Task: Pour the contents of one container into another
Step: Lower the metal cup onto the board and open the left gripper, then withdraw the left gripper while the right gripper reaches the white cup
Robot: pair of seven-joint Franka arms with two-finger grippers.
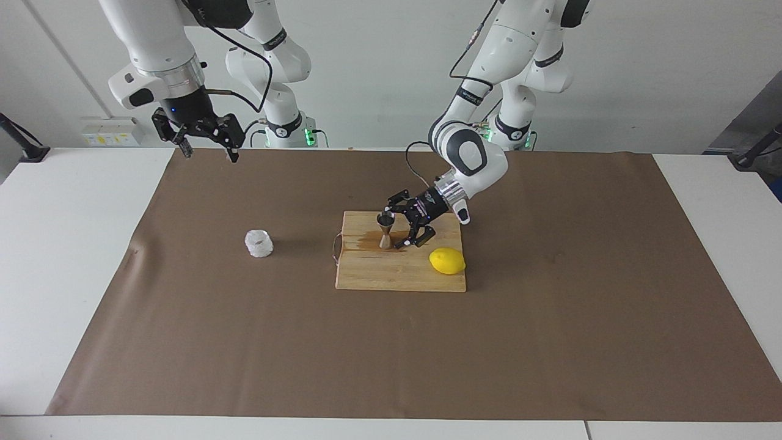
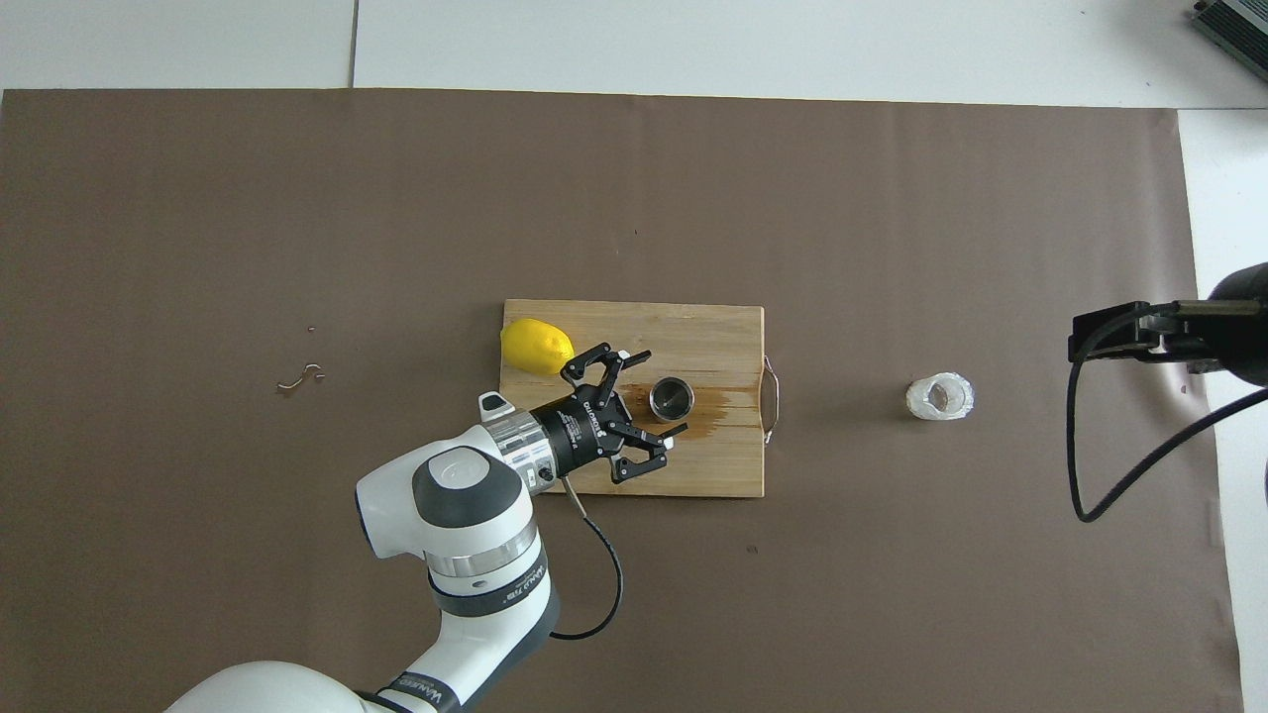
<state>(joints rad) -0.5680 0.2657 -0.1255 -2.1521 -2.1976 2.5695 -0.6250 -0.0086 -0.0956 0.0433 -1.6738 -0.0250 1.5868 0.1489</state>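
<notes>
Spread wide, the left gripper is seen just beside the upright shiny metal hourglass jigger on the wooden cutting board, apart from it. Next, the bumpy whitish cup, standing toward the right arm's end, must be fetched; the open right gripper waits aloft.

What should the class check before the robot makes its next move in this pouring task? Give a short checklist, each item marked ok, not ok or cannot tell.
1. Jigger upright on the cutting board: ok.
2. Left gripper open, clear of the jigger: ok.
3. Cup upright on the brown paper: ok.
4. Right gripper open, raised, waiting: ok.
5. Board dry: not ok, wet stain beside the jigger.
6. Jigger's contents: cannot tell.
</notes>
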